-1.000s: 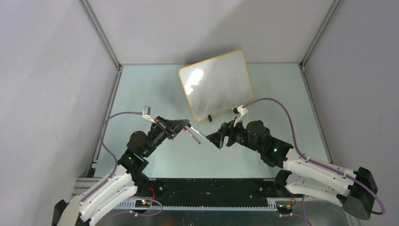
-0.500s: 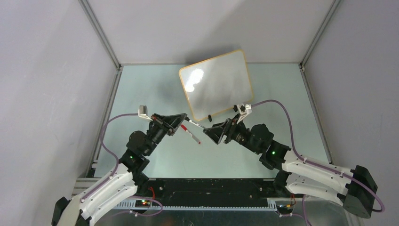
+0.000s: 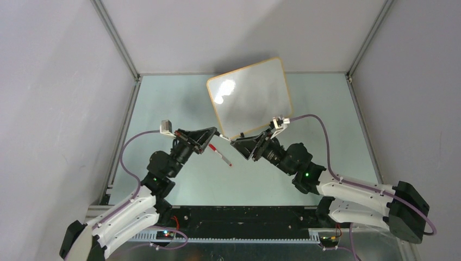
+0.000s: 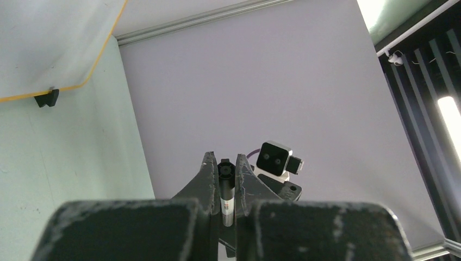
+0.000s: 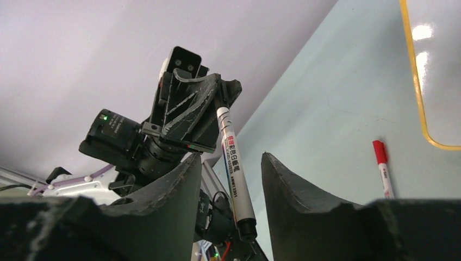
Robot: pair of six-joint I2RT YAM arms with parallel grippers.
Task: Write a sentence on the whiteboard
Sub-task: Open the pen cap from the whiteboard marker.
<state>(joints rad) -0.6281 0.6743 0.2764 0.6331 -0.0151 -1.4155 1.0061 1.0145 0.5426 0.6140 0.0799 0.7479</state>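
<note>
Left claw (image 4: 224, 157): black fingers clamped on a white-barrelled, black-ended marker pen (image 5: 234, 174).
Right claw (image 5: 231, 155): jaws apart astride that barrel, gaps both sides, holding nothing.
Tip: centre the barrel, then close squarely.
Red marker (image 3: 219, 154): slim, lying on the pale green table (image 3: 174, 103), near the claws.
Whiteboard (image 3: 255, 103): glossy white, orange-framed, propped beyond both claws, far middle.
Unclear: glare on the board; no sentence visible; which pen end is capped.

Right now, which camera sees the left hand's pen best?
The right wrist view: the pen shows lengthwise, print and all. The left wrist view shows only its end in the left hand; the top view, a thin sliver.
</note>
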